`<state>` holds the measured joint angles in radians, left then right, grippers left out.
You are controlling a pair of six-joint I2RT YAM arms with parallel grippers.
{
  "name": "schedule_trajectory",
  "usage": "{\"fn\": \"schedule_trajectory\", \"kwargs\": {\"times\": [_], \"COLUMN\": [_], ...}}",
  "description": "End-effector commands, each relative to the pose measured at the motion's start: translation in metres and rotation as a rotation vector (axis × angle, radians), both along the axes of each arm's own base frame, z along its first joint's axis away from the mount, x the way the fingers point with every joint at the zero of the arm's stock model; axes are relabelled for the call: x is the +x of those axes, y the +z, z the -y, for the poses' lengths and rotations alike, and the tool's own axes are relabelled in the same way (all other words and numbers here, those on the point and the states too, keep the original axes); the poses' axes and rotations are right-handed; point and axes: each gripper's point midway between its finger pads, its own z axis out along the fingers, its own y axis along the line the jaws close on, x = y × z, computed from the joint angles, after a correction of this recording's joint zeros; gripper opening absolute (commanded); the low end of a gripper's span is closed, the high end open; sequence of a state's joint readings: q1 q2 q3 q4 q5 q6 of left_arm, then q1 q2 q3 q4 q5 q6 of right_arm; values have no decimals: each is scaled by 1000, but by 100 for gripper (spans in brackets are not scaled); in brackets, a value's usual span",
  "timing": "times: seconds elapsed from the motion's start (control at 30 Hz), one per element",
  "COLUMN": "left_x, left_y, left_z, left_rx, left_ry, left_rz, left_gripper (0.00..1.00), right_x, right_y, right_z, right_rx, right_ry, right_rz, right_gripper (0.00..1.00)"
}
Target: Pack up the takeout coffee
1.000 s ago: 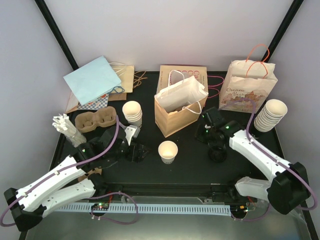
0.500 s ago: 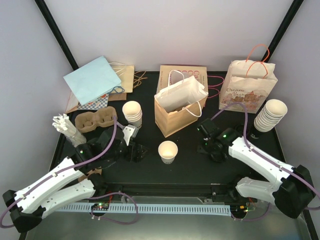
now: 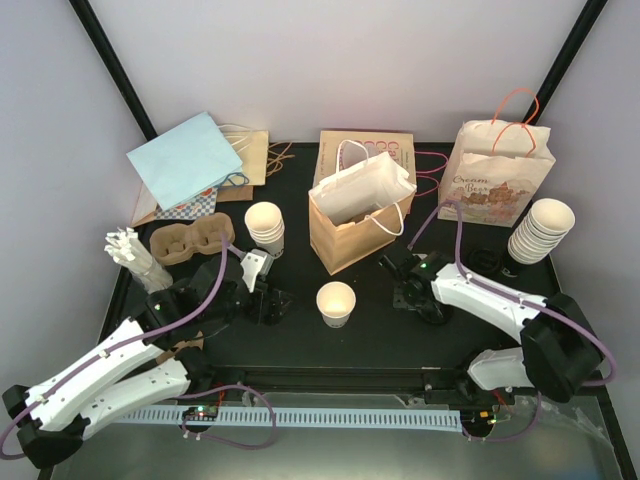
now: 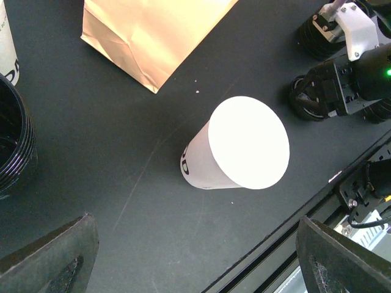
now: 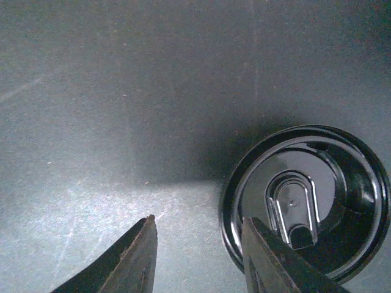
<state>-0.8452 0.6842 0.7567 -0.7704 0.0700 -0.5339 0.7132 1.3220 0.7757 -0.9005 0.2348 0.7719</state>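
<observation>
The takeout coffee cup (image 3: 335, 302), small and cream-white, stands upright and uncovered in front of the brown bag; the left wrist view shows it (image 4: 235, 146) from above. My left gripper (image 3: 272, 300) is open just left of the cup, holding nothing, with its fingers (image 4: 55, 259) wide apart higher than the cup. A round black lid (image 5: 305, 198) lies flat on the table. My right gripper (image 5: 198, 244) hangs low over the lid's left rim, open, one fingertip (image 5: 269, 256) over the lid and the other over bare table. In the top view the right gripper (image 3: 405, 290) is to the right of the cup.
A brown paper bag (image 3: 350, 225) with a white bag inside stands behind the cup. A printed bag (image 3: 495, 180), two cup stacks (image 3: 265, 225) (image 3: 540, 230), a pulp carrier (image 3: 190, 242) and a blue bag (image 3: 185, 160) ring the back. Stacked black lids (image 4: 12, 140) sit left.
My right gripper has swung left and down toward the table and gone from shut to open over the lid. The left arm has shifted only slightly.
</observation>
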Motion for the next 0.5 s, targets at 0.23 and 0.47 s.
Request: {"fn": "schedule_trajectory", "kwargs": {"times": [0.23, 0.47], "left_x": [3, 4], "left_y": [8, 7], "left_z": [-3, -2], "left_rx": [10, 7], "left_ry": [-1, 3], "left_rz": [35, 32], "left_gripper": [91, 91], "right_x": [4, 3], "right_y": [-17, -23], "right_z": [12, 21], "right_rx": [-112, -179], "right_ry": [-19, -41], "right_rz": [-10, -24], "right_gripper": [37, 36]}}
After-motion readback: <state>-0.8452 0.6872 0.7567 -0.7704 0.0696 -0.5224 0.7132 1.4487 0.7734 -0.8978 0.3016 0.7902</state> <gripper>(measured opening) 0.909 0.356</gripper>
